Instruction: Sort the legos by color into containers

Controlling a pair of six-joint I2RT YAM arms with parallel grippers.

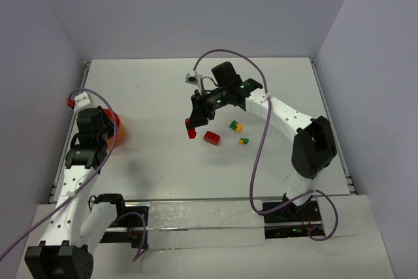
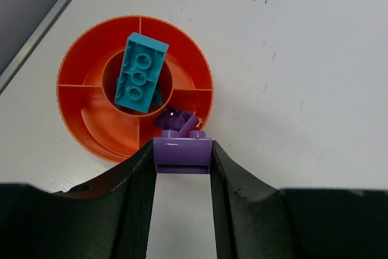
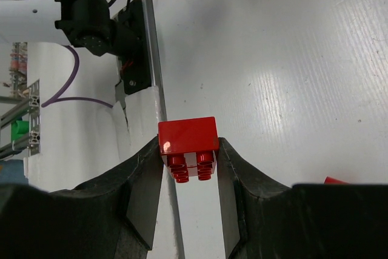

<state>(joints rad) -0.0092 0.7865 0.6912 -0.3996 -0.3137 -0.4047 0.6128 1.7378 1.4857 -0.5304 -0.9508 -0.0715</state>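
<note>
The orange bowl (image 2: 60, 83) sits close to the left edge of the tabletop (image 1: 157, 89), and its inner dividers split it into a round middle well and a ring of outer compartments. A teal brick (image 2: 140, 72) stands tilted in the middle well. A small purple brick (image 2: 179, 121) lies in the outer compartment on the bowl's near-right side. A second purple brick (image 2: 182, 156) is clamped between the jaws of the left gripper (image 2: 180, 161), studs pointing toward the bowl, above the rim of that same compartment. Likely it is held there so that it falls in with its own colour. It hangs well above the rim, not touching it.

Near the middle of the tabletop the right gripper (image 3: 189, 156) pinches a red brick (image 3: 188, 139) by its two side faces, studs toward the wrist camera. The brick looks lifted off the surface, which suggests it is due to be carried to the bowl well away on the left. Another red brick (image 1: 211, 138) lies loose just beside that gripper. Two smaller green-and-yellow bricks (image 1: 235, 125) (image 1: 243, 140) lie a little further toward the right edge, near each other but apart.

Several outer compartments of the bowl look bare, so red, green and yellow may each get one. Three bricks are unsorted on the tabletop, so the sorting seems roughly half done.
</note>
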